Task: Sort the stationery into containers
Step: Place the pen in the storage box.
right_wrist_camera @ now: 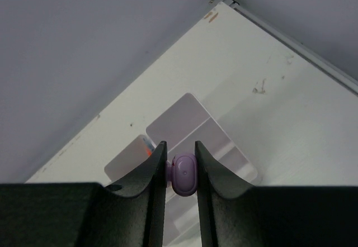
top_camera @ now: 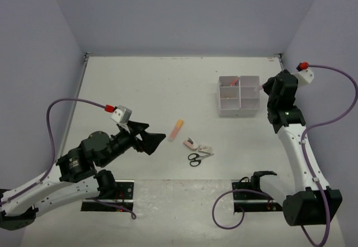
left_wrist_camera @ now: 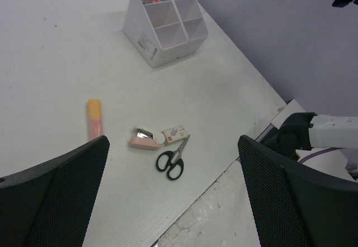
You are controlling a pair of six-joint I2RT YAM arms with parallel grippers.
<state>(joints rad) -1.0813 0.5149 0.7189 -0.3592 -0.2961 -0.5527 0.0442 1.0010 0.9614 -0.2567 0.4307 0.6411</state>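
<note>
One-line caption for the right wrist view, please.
Right tool clamps a lilac highlighter end-on, the white organiser box just beyond it.

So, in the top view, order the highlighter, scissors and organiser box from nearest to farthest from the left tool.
1. Orange-peach highlighter, just right of the left tool.
2. Black-handled scissors, further right, nearer the bases.
3. White organiser box, far right.

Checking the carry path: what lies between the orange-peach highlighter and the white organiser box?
Nothing: the table between highlighter and organiser box is bare, clearest in the top external view.
</note>
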